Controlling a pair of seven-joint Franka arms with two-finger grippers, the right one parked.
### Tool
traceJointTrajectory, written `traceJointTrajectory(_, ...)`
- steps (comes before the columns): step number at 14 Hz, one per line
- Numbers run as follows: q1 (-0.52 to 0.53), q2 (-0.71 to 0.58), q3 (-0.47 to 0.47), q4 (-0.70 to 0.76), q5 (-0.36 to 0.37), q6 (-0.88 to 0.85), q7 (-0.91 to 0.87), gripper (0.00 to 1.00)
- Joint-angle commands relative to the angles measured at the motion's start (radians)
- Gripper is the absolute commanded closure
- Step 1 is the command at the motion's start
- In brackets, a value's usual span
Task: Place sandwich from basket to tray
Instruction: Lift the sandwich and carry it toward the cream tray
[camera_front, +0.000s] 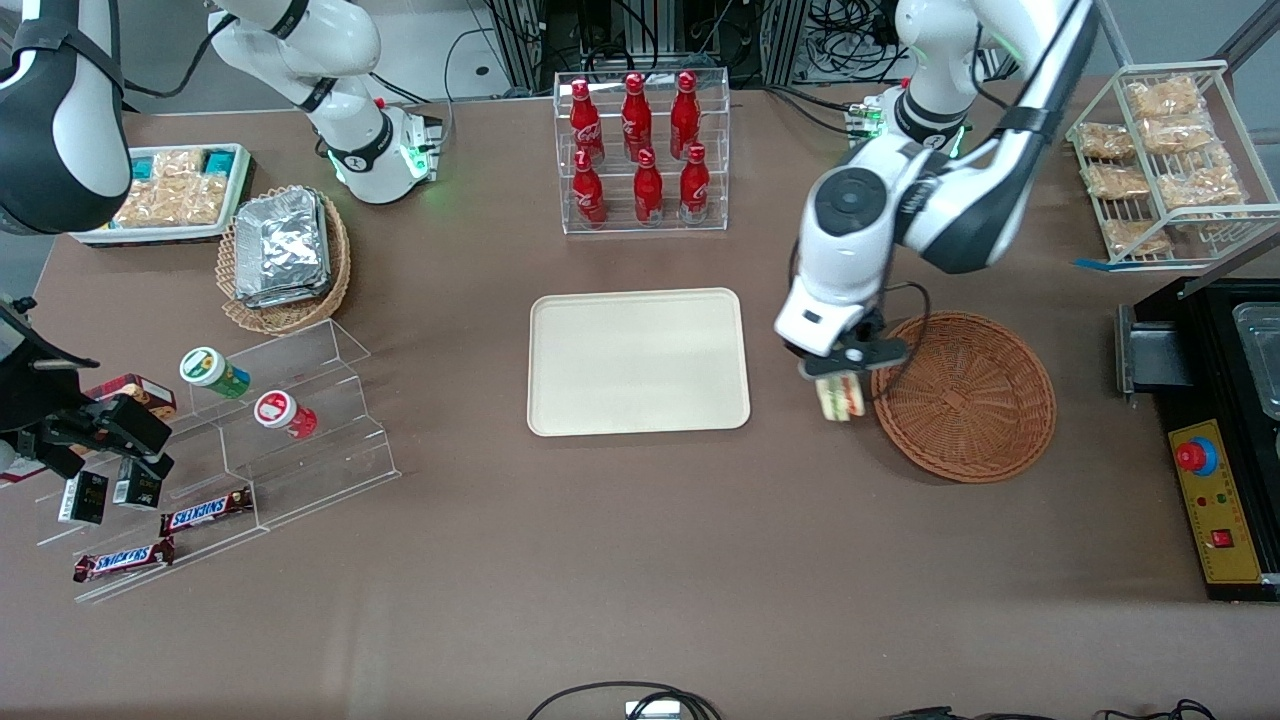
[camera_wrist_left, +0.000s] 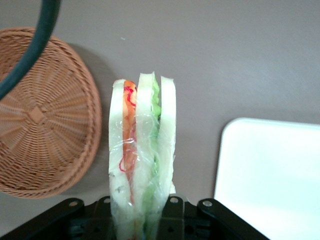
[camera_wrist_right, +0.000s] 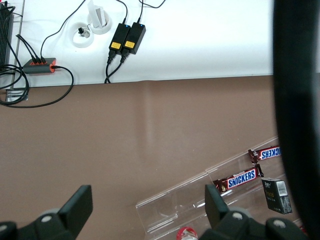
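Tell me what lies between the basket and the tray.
Only the claw, shut on the sandwich, hangs above bare table between the basket and the tray; both front and left wrist views show it.

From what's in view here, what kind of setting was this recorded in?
Probably a lab mock-up of a snack shop: red bottles in a clear rack, Snickers bars on acrylic steps, exposed cabling. The gripper holds the sandwich between basket and tray.
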Motion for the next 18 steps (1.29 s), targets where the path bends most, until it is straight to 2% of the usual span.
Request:
traceJointTrajectory(1,-0.076,0.038,0.001,0.014,0.022,0.011,0.0,1.0)
traceJointTrajectory(7,-0.239,0.152,0.003,0.017,0.027,0.069,-0.011,1.0)
traceJointTrajectory(11,-0.277,0.231,0.003,0.02,0.033,0.126,-0.028,1.0)
traceJointTrajectory(18,-0.282,0.313,0.005,0.025,0.05,0.158,-0.028,0.97)
